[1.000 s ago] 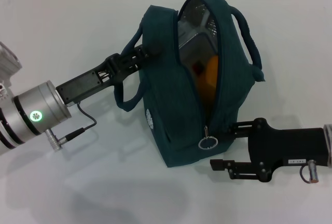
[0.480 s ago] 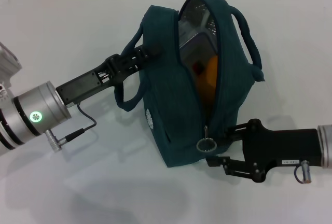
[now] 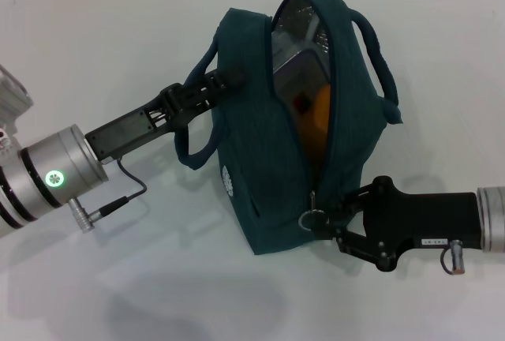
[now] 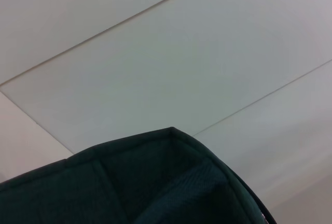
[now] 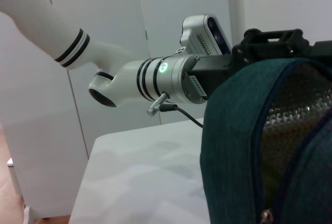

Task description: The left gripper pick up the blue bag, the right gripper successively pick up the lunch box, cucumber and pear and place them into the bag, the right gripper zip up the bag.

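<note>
Hands flank the blue bag (image 3: 300, 120) — left hand (image 3: 225, 80) clamped on its side, right hand (image 3: 325, 221) closing on the zip pull (image 3: 312, 217).

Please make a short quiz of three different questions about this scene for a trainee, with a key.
1. True or false: the blue bag is fully zipped shut.
2. Which tool is at the ring zip pull? A) left tool B) right tool
3. What orange-yellow item shows through the bag's opening?

Key:
1. False; the opening gapes and shows the foil lining.
2. B; the right tool is at the ring, while the left tool holds the bag's side by the handle.
3. The pear.
</note>
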Robot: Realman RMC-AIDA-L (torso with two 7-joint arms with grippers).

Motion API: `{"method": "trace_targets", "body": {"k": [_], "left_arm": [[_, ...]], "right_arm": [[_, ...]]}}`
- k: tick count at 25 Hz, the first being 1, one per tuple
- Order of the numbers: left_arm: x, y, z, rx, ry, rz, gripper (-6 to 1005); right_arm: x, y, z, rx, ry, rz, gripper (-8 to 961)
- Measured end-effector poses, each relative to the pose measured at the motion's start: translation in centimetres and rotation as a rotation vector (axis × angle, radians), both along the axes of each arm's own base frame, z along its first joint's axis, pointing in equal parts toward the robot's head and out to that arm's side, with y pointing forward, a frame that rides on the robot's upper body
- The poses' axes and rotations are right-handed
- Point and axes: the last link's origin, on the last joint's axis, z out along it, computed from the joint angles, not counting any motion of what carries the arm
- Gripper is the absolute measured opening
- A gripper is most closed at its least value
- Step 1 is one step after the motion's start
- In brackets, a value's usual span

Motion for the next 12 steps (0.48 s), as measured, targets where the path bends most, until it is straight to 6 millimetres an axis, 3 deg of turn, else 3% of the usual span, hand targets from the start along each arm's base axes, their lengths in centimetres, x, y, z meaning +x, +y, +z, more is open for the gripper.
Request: {"method": "trace_targets", "body": {"k": [8,12], "left_arm": [[-0.09,-0.08,0.0,0.006,0.005,-0.002,544],[-0.26,-0.2,0.08,0.018,0.013,-0.005,544]], "right_arm": [[0.05,0.38,0.0,0.027,-0.005,-0.004,57],[-0.11,0.41,0.12,0.031,0.004,0.0,30]]}}
